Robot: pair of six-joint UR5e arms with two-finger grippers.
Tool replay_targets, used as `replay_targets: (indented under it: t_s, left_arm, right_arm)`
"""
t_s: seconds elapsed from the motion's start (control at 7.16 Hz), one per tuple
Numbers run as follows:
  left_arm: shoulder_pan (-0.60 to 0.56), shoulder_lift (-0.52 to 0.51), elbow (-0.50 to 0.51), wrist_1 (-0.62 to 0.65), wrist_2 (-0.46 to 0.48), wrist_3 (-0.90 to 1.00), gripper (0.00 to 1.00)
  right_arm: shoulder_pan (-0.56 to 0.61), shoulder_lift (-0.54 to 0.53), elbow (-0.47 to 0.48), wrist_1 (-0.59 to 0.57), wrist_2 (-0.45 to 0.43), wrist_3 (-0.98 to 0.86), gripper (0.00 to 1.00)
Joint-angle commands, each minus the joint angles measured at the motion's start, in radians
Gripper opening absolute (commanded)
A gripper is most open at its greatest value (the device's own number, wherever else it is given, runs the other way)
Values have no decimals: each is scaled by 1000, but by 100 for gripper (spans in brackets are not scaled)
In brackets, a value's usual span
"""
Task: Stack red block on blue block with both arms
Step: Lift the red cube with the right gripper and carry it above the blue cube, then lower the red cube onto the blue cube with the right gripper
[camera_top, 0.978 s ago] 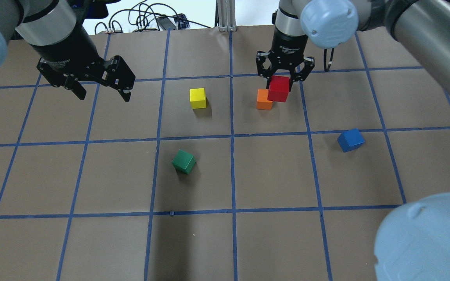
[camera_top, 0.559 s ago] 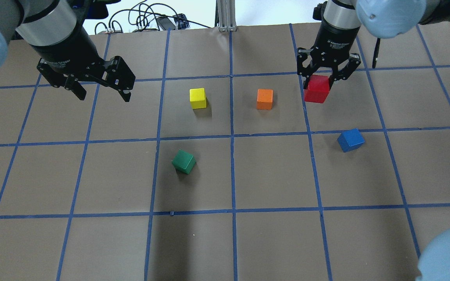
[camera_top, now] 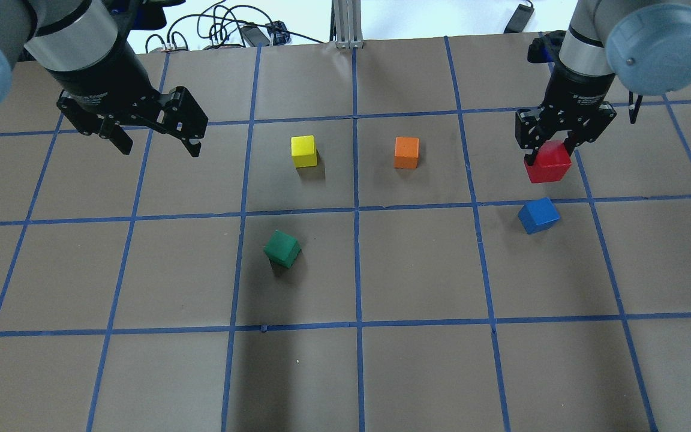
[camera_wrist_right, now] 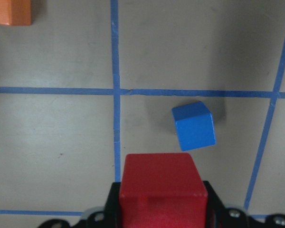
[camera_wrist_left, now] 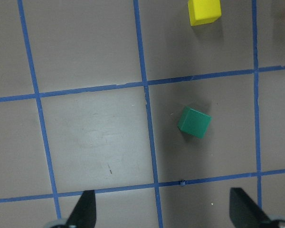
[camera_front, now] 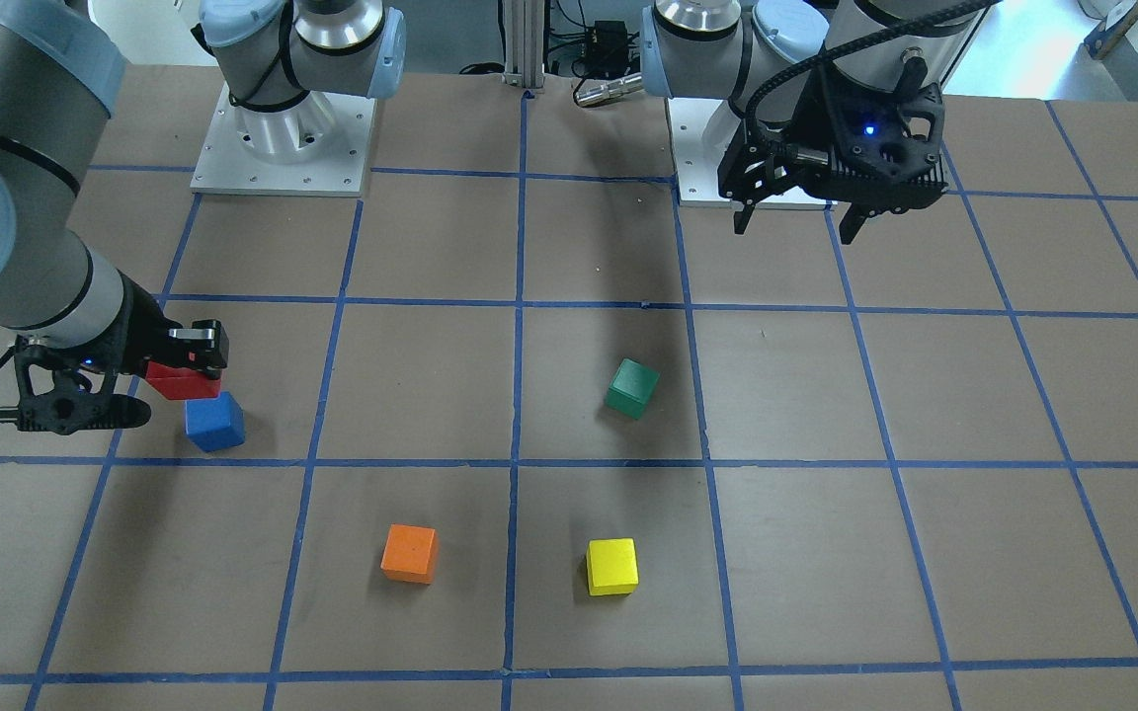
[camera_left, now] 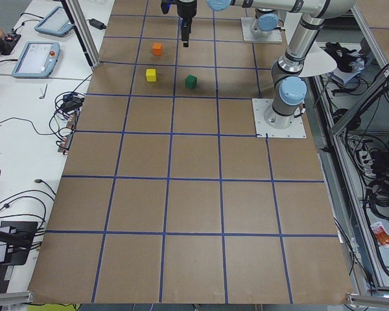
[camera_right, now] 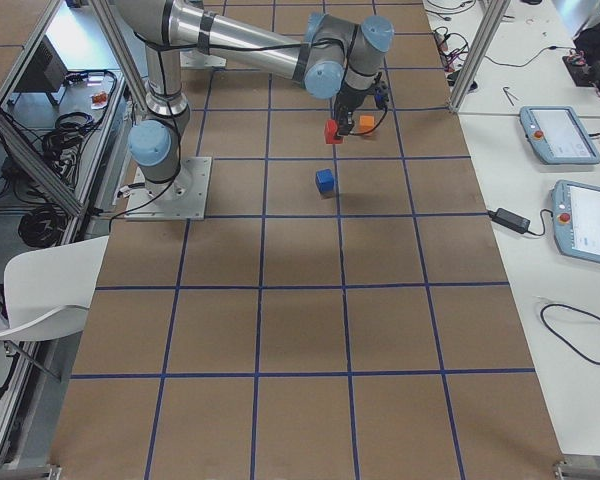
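My right gripper is shut on the red block and holds it in the air, a little beyond the blue block, which lies turned on the table. In the right wrist view the red block fills the bottom and the blue block lies just ahead of it, slightly right. The front-facing view shows the red block just above and in front of the blue block. My left gripper is open and empty, high over the far left of the table; its fingertips frame bare paper.
An orange block and a yellow block sit in the far middle squares. A green block lies turned near the table's centre. Cables and a metal post stand past the far edge.
My right gripper has carried the red block from beside the orange block to the right and toward me, close to the blue block. The left arm has not moved.
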Motion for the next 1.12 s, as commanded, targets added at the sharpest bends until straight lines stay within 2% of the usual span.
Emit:
replay_targets:
  t_s: [0.0, 0.14, 0.42, 0.98]
  left_arm:
    - [0, 0, 0, 0, 0, -1, 100]
    - [0, 0, 0, -3, 0, 1, 100]
    - [0, 0, 0, -2, 0, 1, 100]
    - [0, 0, 0, -2, 0, 1, 100]
  right_arm:
    - [-44, -3, 95, -118, -3, -76, 0]
    - [-44, -4, 141, -205, -5, -85, 0]
    - [-44, 2, 206, -295, 0, -87, 0]
    - [-45, 6, 248, -335, 0, -154, 0]
